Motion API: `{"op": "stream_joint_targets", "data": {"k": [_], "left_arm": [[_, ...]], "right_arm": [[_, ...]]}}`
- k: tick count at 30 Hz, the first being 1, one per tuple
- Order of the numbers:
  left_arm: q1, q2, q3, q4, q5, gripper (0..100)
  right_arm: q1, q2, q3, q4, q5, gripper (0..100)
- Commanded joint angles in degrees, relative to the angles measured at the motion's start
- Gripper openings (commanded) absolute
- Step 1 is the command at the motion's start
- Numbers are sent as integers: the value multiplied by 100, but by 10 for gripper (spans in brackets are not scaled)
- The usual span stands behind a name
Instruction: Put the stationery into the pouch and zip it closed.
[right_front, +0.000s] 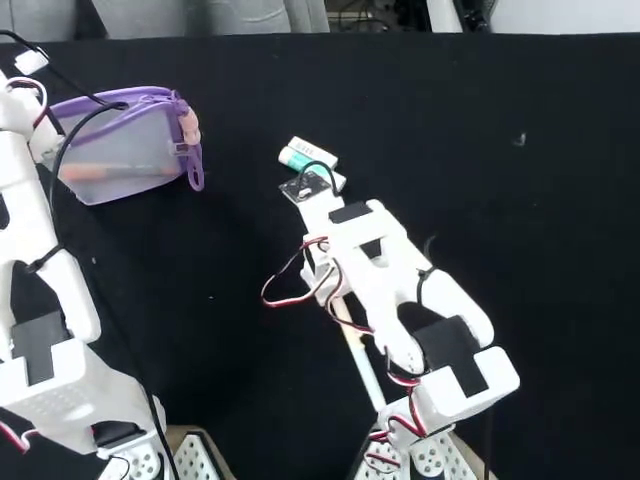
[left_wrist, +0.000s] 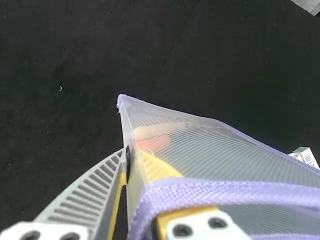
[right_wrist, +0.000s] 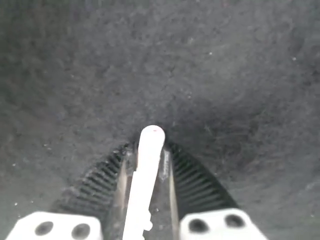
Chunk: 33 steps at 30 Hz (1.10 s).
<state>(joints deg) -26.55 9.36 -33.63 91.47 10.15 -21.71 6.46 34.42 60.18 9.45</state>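
Your left pincer (left_wrist: 131, 159) pinches the pouch (right_front: 125, 150), which has an orange item inside. Your right pincer (right_wrist: 148, 148) grips a white pen (right_wrist: 142, 200). A white-green item (right_front: 310, 158) lies on the surface, and the zipping remains.

Surface: I see a table (right_front: 520, 220) under a black cloth with faint lint specks.
Middle: a small white-and-green stationery piece (right_front: 308, 158) lies flat on the cloth.
Far left: a clear pouch (right_front: 130, 145) with purple trim; my left gripper holds it above the cloth.
Near middle: a pale pen (right_front: 362, 365) under an arm; contact with the cloth is unclear to me.
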Motion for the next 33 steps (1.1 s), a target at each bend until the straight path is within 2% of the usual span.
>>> {"op": "stream_joint_targets", "data": {"k": [1,10,13,18,24,33], "left_arm": [[66,185,92,-176,70,30],[1033,237,-1059,229,79,30],[1385,185,-1305,316,79,30],[1938,237,-1938,932,88,29],[2484,176,-1842,941,466,29],[3591,176,-1429,949,862,29]], "right_arm": [[62,48,-163,-53,53,14],[132,-971,-690,870,62,11],[440,-1508,-708,897,62,11],[1090,-2563,-716,897,53,11],[1433,-4004,-716,862,53,11],[1442,-5780,-1297,853,44,11]]}}
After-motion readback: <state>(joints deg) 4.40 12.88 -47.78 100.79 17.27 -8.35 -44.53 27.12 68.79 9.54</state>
